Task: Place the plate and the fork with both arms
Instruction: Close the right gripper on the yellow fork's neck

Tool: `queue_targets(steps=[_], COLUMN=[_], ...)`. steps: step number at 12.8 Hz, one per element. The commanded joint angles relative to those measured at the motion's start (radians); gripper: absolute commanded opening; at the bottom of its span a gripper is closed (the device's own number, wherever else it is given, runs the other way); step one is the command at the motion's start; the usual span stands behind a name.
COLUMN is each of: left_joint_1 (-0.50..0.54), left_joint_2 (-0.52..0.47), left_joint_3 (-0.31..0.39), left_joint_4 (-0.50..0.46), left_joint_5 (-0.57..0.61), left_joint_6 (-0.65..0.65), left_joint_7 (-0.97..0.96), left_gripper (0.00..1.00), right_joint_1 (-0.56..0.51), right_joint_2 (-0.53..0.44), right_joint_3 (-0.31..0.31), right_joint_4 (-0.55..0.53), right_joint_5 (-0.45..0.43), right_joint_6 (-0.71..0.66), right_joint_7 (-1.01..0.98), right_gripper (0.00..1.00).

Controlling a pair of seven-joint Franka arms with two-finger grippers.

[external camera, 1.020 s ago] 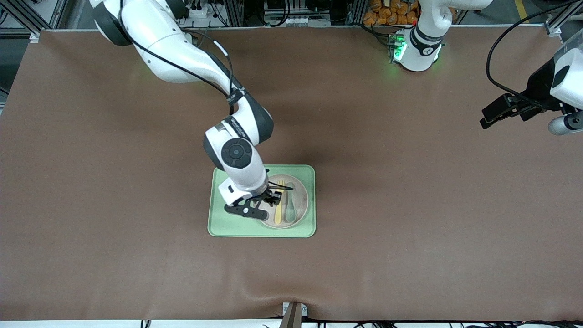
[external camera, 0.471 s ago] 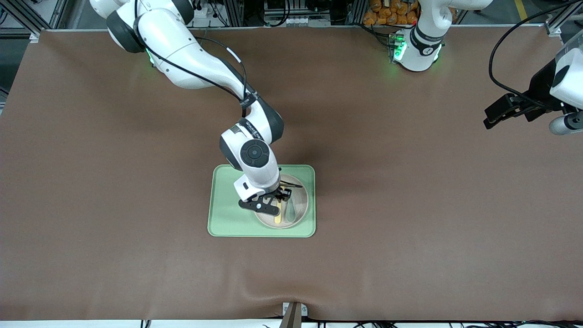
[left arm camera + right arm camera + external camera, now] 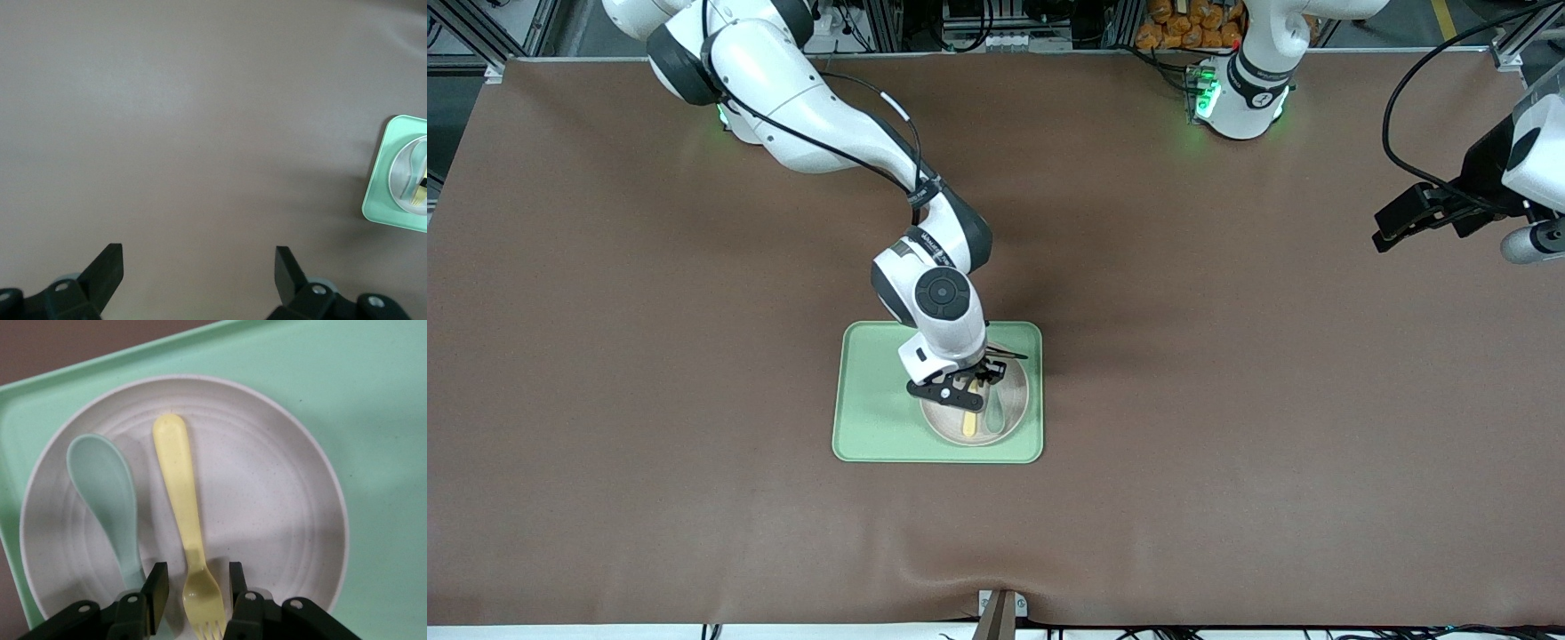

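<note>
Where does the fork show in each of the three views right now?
Front view: fork on the plate, under the right claw.
Left wrist view: tines only, at the picture's edge.
Right wrist view: fork between the open fingers.
Shared landmark: green tray.

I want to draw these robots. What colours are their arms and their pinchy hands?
Both arms are glossy white with rounded shells and black joint bands and caps. The right arm has a thin black cable along it and small lettering near its wrist. The right gripper and left gripper are black, with flat, angular fingers. A green light glows at each base.
</note>
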Motion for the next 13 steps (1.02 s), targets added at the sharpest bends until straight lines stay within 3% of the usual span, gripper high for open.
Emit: queue_targets(steps=[1,8,9,11,12,13], left_joint_1=[0.005,0.045,0.045,0.047,0.044,0.047], left_joint_2=[-0.018,-0.014,-0.014,-0.015,-0.015,-0.015], left_joint_3=[-0.003,-0.005,-0.007,-0.007,-0.008,-0.008], left_joint_4=[-0.01,-0.004,-0.004,-0.004,-0.004,-0.004], left_joint_5=[0.026,0.06,0.062,0.062,0.063,0.063], left_joint_6=[0.001,0.001,0.001,0.0,-0.002,0.0], left_joint_7=[0.022,0.098,0.101,0.1,0.098,0.101], left_gripper=[1.0,1.0,1.0,1.0,1.0,1.0], right_joint_1=[0.017,0.02,0.02,0.02,0.02,0.02], right_joint_2=[0.021,0.028,0.029,0.029,0.029,0.028], right_joint_3=[-0.009,-0.009,-0.009,-0.009,-0.009,-0.008], right_joint_4=[0.032,0.021,0.021,0.021,0.023,0.023], right_joint_5=[-0.031,-0.055,-0.055,-0.055,-0.055,-0.054], right_joint_6=[-0.008,-0.008,-0.008,-0.014,-0.014,-0.016], right_joint_7=[0.036,0.039,0.042,0.042,0.042,0.039], right_gripper=[0.44,0.4,0.36,0.15,0.12,0.01])
